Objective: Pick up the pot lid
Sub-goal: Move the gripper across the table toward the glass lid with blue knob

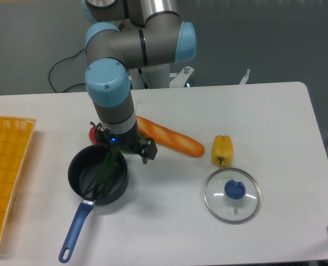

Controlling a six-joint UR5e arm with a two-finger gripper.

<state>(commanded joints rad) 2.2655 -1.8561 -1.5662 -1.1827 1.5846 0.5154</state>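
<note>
glass, so probably stiff, slippery and breakable, the lid (228,207) lies diagonally in front of the hand (123,142), well apart; its blue knob (234,189) looks the best hold. the hand's fingers stand wide apart, gripping nothing.

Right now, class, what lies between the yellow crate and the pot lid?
In the camera view, the black pot, with long green stalks in it, stands between the crate and the lid.

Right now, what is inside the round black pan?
Inside the black pan lie long, dark green stalks, seemingly spring onions. The floor beneath them is mostly bare.
</note>
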